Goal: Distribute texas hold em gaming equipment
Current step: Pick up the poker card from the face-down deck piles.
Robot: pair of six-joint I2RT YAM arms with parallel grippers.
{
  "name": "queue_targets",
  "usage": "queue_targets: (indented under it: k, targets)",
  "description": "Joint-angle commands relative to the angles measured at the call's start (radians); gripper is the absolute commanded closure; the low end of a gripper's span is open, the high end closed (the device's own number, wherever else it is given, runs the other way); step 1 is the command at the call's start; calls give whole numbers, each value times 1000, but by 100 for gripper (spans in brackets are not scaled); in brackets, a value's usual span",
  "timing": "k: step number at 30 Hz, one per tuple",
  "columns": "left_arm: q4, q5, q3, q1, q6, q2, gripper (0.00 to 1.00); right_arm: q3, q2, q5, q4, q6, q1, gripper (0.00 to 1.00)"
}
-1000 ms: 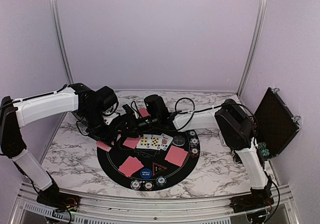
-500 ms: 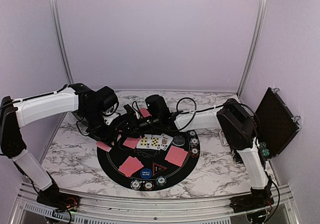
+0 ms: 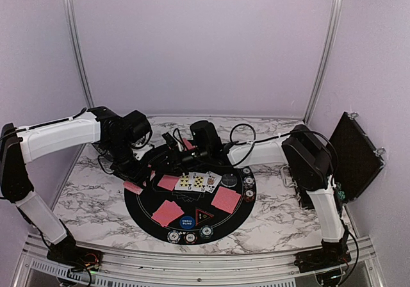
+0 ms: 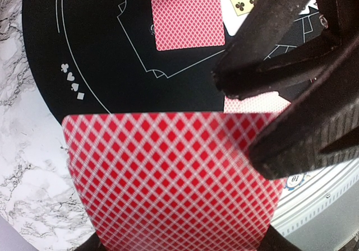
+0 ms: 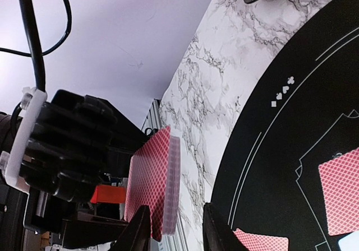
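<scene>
A deck of red-backed playing cards [image 4: 168, 178] fills the bottom of the left wrist view, with my left gripper [image 4: 182, 245] shut on it above the mat's left side. In the right wrist view the same deck [image 5: 154, 186] shows edge-on. My right gripper [image 5: 175, 228] is open, its jaws straddling the deck's corner with a gap on the underside. Its dark fingers [image 4: 280, 66] cross the left wrist view. On the mat [image 3: 144, 204] lie several red-backed cards [image 3: 169, 182] [image 3: 168, 211] [image 3: 226, 199] and a row of face-up cards [image 3: 197, 181].
Poker chips [image 3: 190, 237] sit at the mat's near edge and more chips [image 3: 248, 181] on its right. A blue button [image 3: 186, 221], a black triangular marker [image 3: 204, 214] and a dark-grey button [image 3: 229, 179] lie on the mat. The black chip case [image 3: 353, 155] stands open at the right wall.
The right arm has shifted slightly to the right, its gripper staying at the deck. The left arm and the deck have not visibly moved.
</scene>
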Motion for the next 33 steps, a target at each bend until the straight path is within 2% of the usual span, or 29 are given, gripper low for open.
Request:
queue_targets:
  k: [1, 26, 33]
  targets:
    - [-12, 3, 7, -3, 11, -6, 45, -5, -46, 15, 19, 2, -13, 70]
    - [-13, 1, 13, -3, 14, 1, 45, -16, -67, 5, 35, 18, -18, 86]
    - [-13, 1, 12, -3, 12, -1, 45, -26, -78, 5, 42, 24, -20, 86]
